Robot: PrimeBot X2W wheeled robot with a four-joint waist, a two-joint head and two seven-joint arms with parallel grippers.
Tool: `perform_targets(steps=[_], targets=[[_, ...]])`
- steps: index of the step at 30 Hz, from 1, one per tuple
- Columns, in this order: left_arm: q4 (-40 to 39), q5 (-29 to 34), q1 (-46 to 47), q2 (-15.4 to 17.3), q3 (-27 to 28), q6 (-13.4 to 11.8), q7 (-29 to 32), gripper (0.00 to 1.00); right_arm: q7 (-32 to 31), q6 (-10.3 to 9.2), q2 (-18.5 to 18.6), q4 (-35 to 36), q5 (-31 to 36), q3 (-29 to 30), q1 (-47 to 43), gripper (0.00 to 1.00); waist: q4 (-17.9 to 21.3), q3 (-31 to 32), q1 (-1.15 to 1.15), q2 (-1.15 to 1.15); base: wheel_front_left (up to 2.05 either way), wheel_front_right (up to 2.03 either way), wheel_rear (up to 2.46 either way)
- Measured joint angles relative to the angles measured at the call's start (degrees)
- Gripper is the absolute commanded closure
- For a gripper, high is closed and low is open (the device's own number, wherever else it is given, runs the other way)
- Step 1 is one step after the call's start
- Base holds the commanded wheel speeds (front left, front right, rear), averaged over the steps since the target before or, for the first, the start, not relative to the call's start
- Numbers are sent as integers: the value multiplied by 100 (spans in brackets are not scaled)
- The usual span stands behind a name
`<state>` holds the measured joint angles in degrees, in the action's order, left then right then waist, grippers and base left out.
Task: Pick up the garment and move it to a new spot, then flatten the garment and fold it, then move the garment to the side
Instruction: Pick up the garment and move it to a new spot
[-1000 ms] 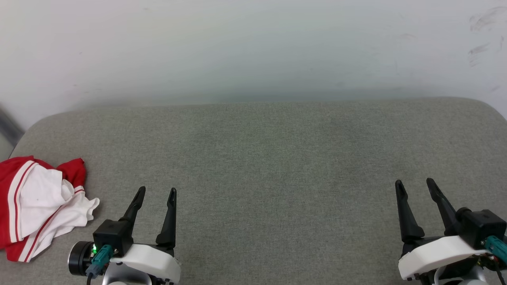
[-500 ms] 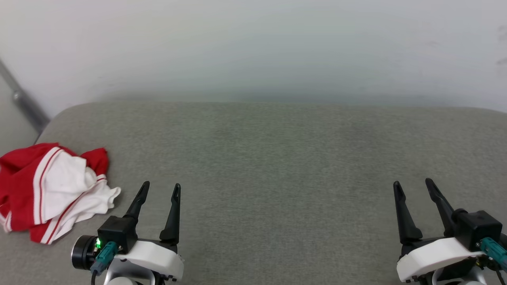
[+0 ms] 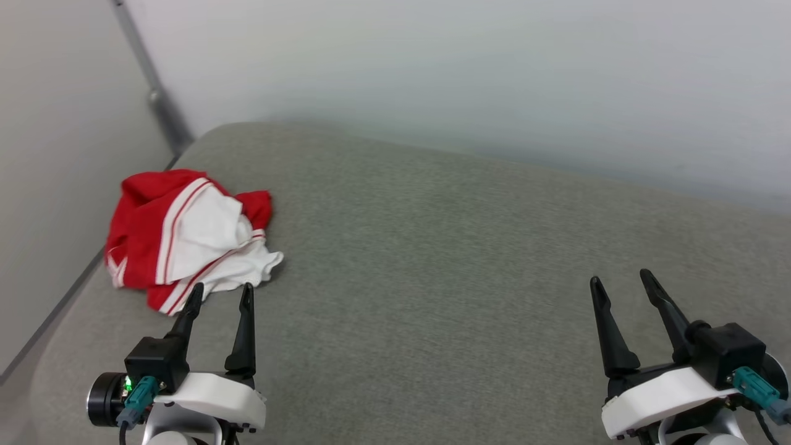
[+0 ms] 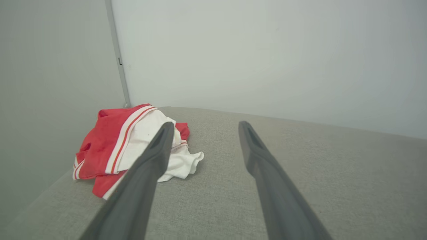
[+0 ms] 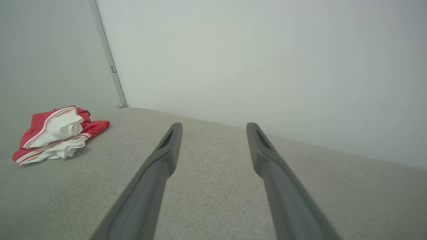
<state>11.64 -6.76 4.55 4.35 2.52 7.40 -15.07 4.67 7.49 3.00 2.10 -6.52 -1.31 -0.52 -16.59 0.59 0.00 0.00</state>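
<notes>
The garment (image 3: 185,238) is a crumpled red and white heap with thin stripe trim, lying near the left end of the grey cushioned surface (image 3: 432,259). My left gripper (image 3: 221,289) stands open just short of its near edge, with nothing between the fingers. In the left wrist view the garment (image 4: 113,146) lies ahead and to the left, partly behind the left finger (image 4: 156,150), and the left gripper (image 4: 204,125) is open. My right gripper (image 3: 620,278) is open and empty, far to the right. The right wrist view shows the garment (image 5: 56,133) at far left and the right gripper (image 5: 213,126) open.
Pale walls meet in a corner behind the garment, with a grey strip (image 3: 151,93) running down it. A side wall (image 3: 55,185) stands close along the cushion's left edge. The wide grey surface between and beyond the grippers is bare fabric.
The camera has turned to the left, so the garment and the wall corner have shifted toward the middle of the picture. Both grippers have stayed open. The garment lies in the same heap.
</notes>
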Motion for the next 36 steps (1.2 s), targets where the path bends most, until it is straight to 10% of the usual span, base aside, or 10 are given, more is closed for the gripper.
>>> perform_targets(steps=[18, 36], targets=[[-55, 155, -47, 29, 148, 2, 0, 0, -25, 0, -4, 107, -57, -193, 30, 0, -1277, -90, 0, 0, 0, 0, 0], [944, -728, 1531, 644, -215, 9, 8, 0, -221, 1, 101, 360, -26, -280, 385, 0, -1056, -619, 0, 0, 0, 0, 0]])
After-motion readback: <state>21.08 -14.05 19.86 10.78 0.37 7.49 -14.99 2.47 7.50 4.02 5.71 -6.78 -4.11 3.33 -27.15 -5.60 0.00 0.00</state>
